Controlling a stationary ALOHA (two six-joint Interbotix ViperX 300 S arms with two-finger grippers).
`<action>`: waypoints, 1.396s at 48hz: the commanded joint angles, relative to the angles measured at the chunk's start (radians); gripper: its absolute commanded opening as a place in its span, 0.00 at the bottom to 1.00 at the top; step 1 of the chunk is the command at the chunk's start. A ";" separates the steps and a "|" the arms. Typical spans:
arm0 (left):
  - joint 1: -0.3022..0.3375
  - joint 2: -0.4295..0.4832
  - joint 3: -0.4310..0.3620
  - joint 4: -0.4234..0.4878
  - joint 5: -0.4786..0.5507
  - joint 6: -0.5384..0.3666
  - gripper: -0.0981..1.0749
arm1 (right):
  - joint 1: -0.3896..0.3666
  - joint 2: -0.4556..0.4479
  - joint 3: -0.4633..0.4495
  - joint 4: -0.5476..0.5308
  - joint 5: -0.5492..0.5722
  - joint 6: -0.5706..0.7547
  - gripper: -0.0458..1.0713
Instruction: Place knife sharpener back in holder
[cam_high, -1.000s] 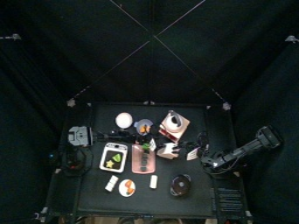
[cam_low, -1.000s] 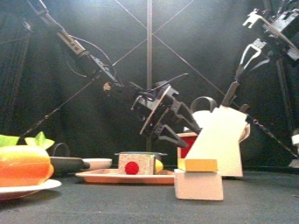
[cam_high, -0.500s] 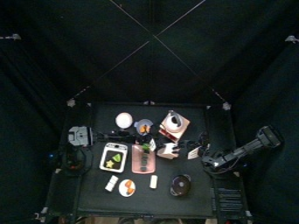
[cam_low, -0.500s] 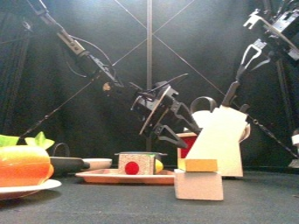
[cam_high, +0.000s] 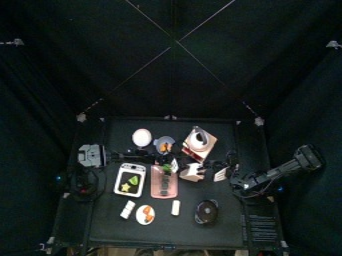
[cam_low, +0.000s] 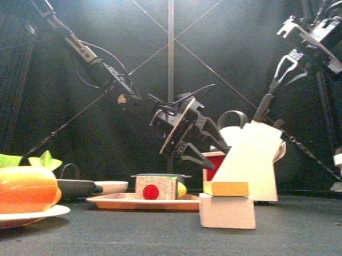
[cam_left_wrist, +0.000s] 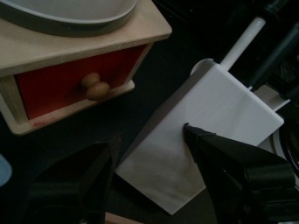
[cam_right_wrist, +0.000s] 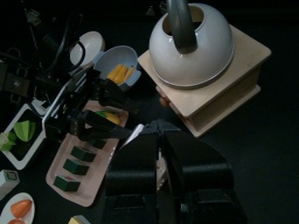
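In the front view, a knife holder (cam_low: 254, 160) stands at centre right, a plate of fruit (cam_low: 30, 212) at lower left, a tray (cam_low: 140, 202) between them.

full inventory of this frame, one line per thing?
knife holder: 1, white wedge, table's right of middle
sharpener rod: 1, pale, sticking out of the holder's top
small drawer box: 1, wood, red drawer, grey-white kettle on top, behind the holder
pink tray: 1, mid table, small green pieces on it
white plate: 1, green food, left of the tray
blue bowl: 1, yellow food inside
white bowl: 1, table's back
left gripper: jaws open, beside the holder
right gripper: black, state unclear
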 joint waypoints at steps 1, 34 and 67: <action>0.002 -0.038 -0.012 0.002 -0.005 0.002 0.88 | -0.008 0.006 -0.006 0.002 -0.020 0.002 0.33; 0.002 -0.057 -0.008 0.002 -0.005 0.005 0.88 | -0.055 0.038 -0.003 0.031 -0.178 -0.011 0.33; -0.002 -0.123 0.061 -0.020 -0.008 0.086 0.88 | -0.132 0.025 0.028 0.000 -0.230 -0.011 0.33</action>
